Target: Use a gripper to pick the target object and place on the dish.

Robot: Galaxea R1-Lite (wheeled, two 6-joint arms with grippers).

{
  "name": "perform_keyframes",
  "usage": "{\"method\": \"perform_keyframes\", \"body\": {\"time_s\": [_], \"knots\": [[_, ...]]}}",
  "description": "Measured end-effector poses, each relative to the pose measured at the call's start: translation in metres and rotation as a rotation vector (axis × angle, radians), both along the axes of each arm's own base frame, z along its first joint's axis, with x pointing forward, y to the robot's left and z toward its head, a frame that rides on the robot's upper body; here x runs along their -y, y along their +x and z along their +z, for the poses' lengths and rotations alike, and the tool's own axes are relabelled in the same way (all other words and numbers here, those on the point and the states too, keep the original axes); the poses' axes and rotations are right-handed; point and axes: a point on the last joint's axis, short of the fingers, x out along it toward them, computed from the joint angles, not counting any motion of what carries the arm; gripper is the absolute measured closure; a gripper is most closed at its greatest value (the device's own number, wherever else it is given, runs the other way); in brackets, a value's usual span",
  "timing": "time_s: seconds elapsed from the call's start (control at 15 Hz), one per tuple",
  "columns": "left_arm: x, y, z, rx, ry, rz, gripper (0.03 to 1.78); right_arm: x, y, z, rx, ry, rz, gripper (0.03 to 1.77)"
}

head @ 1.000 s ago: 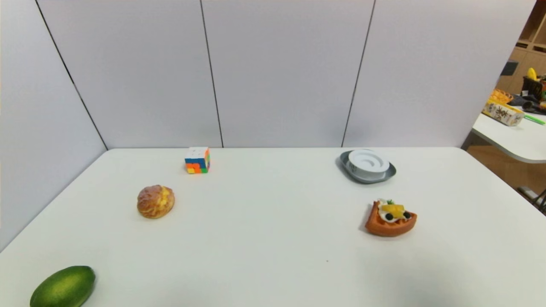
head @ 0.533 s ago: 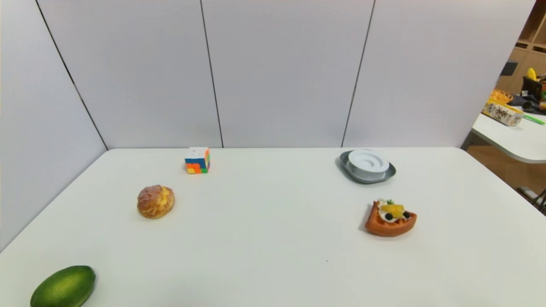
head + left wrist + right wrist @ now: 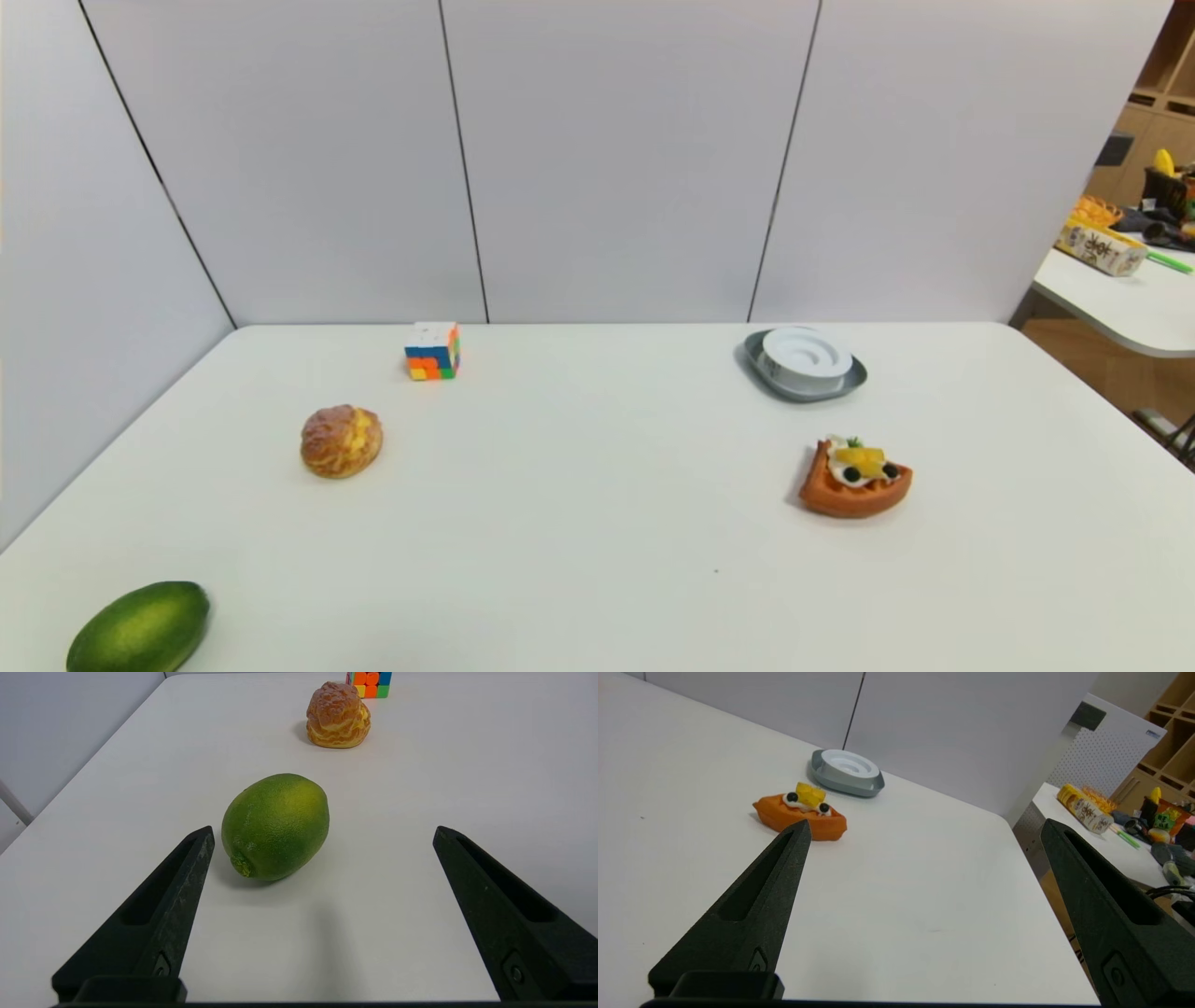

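The white ringed disc, the target object (image 3: 805, 357) (image 3: 848, 765), lies flat on the grey-blue dish (image 3: 845, 384) (image 3: 871, 787) at the far right of the table. Neither arm shows in the head view. My right gripper (image 3: 924, 828) hovers open and empty over the near right part of the table, well short of the dish. My left gripper (image 3: 322, 833) is open too, low over the near left corner, with a green lime (image 3: 275, 826) (image 3: 140, 627) just ahead of its one finger and not touching it.
An orange waffle with fruit (image 3: 852, 478) (image 3: 801, 812) sits in front of the dish. A cream puff (image 3: 341, 441) (image 3: 338, 716) and a multicoloured cube (image 3: 432, 351) (image 3: 369, 678) stand on the left half. The table's right edge (image 3: 1034, 868) is near my right gripper; a cluttered side table (image 3: 1120, 299) lies beyond.
A faint shadow at the near right of the table has faded. Nothing on the table has moved.
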Motion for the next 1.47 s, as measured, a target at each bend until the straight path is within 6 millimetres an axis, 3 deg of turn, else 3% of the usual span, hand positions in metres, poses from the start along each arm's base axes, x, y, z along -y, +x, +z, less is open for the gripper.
{"method": "perform_keyframes", "body": {"time_s": [0.47,1.47], "knots": [[0.0,0.0,0.0,0.0,0.0,-0.001,0.12,0.001,0.013,-0.045,-0.105,0.033,-0.036,0.1],[0.0,0.0,0.0,0.0,0.0,-0.001,0.12,0.001,0.014,-0.047,-0.113,0.113,-0.02,0.09]]}}
